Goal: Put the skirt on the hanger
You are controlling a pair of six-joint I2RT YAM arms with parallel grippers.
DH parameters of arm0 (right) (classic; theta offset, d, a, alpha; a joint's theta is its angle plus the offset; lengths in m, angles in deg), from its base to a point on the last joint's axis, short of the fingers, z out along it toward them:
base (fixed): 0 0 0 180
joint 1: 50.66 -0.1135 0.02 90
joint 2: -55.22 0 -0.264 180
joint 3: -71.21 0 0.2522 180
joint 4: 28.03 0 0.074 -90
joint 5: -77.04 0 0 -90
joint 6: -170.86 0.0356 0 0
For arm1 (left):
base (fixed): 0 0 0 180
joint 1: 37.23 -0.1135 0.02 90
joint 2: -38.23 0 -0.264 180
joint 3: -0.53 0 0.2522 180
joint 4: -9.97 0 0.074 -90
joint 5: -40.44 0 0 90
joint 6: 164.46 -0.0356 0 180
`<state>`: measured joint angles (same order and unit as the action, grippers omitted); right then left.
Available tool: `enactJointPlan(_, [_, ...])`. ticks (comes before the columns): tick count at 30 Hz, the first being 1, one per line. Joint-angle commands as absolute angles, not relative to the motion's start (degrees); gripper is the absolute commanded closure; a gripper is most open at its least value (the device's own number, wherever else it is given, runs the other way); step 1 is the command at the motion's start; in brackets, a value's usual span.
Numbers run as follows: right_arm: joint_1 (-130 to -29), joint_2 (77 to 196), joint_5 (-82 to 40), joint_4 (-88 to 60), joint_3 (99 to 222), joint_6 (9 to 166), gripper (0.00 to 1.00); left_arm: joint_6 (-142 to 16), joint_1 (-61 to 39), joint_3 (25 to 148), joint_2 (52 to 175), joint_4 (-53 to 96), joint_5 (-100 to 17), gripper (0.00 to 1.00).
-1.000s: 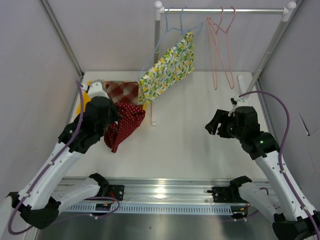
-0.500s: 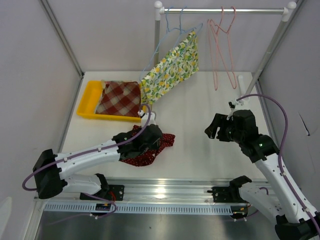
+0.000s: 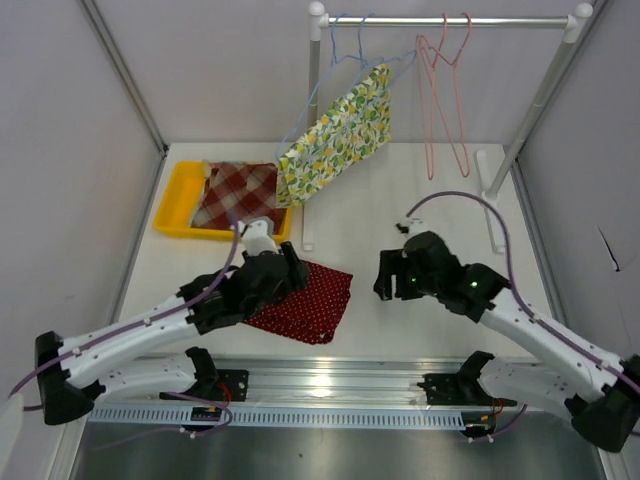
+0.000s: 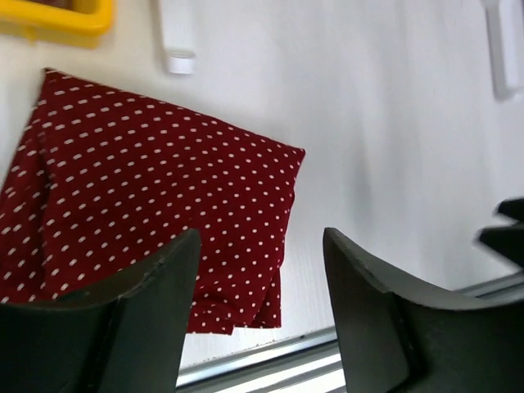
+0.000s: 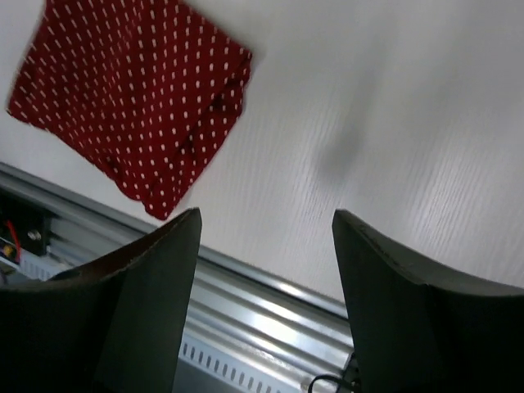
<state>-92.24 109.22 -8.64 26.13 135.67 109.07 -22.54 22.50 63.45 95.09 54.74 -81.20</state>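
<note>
Top external: your skirt (image 3: 305,305) lies flat under the left gripper (image 3: 289,266), nearer than the right gripper (image 3: 387,281); both gape, empty.

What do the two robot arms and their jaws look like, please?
Both the left arm and the right arm have white tubular links with black joints and black wrist housings. A thin purple cable loops along each arm. The jaws are two broad, matte black, tapering plates.
</note>
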Motion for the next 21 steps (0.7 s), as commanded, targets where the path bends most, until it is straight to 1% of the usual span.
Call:
enactJointPlan(1, [-103.4, 116.5, 0.2, 21.5, 140.8, 113.4, 0.28, -12.3, 19.4, 62.0, 89.3, 65.6, -88.6, 0.37])
enactJointPlan(2, [-105.9, 118.8, 1.9, 21.3, 142.2, 113.9, 0.29, -11.0, 18.6, 61.7, 87.9, 67.2, -89.1, 0.37])
enactJointPlan(3, [-110.1, 123.9, 4.5, 21.0, 143.6, 114.5, 0.29, -9.3, 17.9, 61.0, 85.0, 70.0, -89.7, 0.37])
enactJointPlan(6, [-114.7, 131.3, 6.7, 18.9, 149.6, 115.2, 0.31, -7.3, 15.9, 61.7, 79.0, 74.9, -92.4, 0.35])
enactJointPlan(7, [-116.8, 136.0, 7.3, 18.0, 151.2, 115.3, 0.31, -7.4, 15.4, 62.0, 77.8, 75.8, -93.5, 0.35])
enactJointPlan(9, [-118.1, 140.7, 7.4, 17.1, 156.5, 115.1, 0.33, -8.5, 14.1, 64.4, 75.0, 77.3, -94.5, 0.34])
enactJointPlan(10, [-119.2, 145.3, 7.4, 16.8, 158.5, 114.8, 0.35, -9.5, 13.2, 64.6, 74.5, 77.3, -94.7, 0.33])
enactJointPlan(13, [-121.3, 153.5, 7.6, 17.2, 166.5, 113.7, 0.36, -11.9, 12.6, 67.1, 74.0, 77.7, -95.0, 0.32])
enactJointPlan(19, [-123.2, 165.9, 6.3, 18.7, 179.1, 113.5, 0.43, -12.4, 12.5, 69.1, 72.9, 78.3, -95.3, 0.32])
enactJointPlan(21, [-123.8, 169.9, 6.5, 19.5, 181.3, 113.6, 0.43, -13.1, 12.5, 69.4, 72.2, 77.8, -95.2, 0.32])
